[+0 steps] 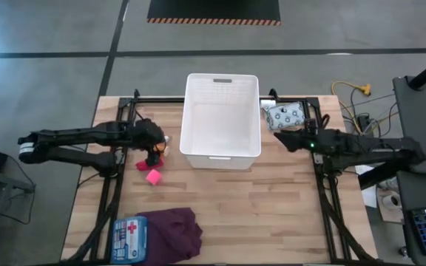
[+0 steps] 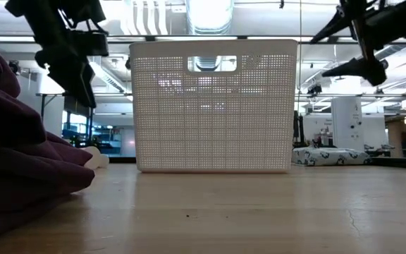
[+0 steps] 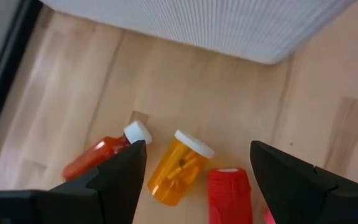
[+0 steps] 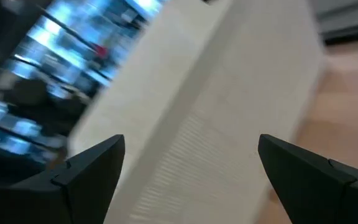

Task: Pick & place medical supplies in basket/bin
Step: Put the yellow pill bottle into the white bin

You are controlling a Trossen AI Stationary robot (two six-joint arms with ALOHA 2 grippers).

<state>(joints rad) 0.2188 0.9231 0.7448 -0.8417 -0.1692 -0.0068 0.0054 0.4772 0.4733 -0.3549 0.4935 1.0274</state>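
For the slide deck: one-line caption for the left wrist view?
Open left pincer above amber pill bottle, red bottle and red tube beside white perforated basket.

- Right gripper [image 4: 188, 171] fills the lower frame, its two dark fingers [image 4: 86, 174] spread wide apart with nothing between them.
- Past the fingers, the white basket [image 4: 216, 112] looms close, its perforated wall running diagonally.
- Wooden table [image 4: 347, 81] shows beside the basket.
- Blurred blue-lit room [image 4: 48, 56] lies beyond.
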